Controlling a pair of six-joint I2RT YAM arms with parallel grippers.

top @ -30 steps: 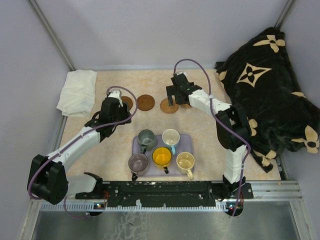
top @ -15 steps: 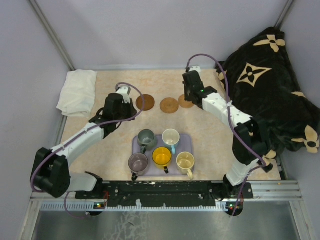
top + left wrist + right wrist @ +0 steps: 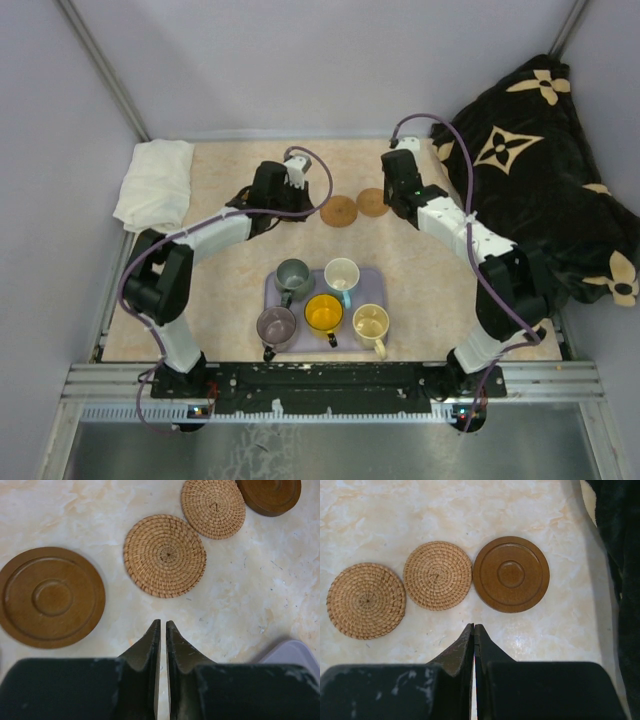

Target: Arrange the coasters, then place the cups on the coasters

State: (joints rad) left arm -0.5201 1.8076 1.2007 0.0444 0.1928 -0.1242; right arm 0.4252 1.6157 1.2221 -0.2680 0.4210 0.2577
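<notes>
Coasters [image 3: 341, 210], two beneath the arms [image 3: 215, 232]

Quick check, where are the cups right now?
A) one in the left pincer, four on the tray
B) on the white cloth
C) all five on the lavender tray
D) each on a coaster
C: the grey-green cup, white cup, mauve cup, orange cup and cream cup all stand on the lavender tray.

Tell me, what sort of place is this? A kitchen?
Most likely a robot test cell, not a home: bare pale walls box in one small table, a left arm and right arm are bolted to a metal rail at its edge, and the cups sit as props on a tray.
</notes>
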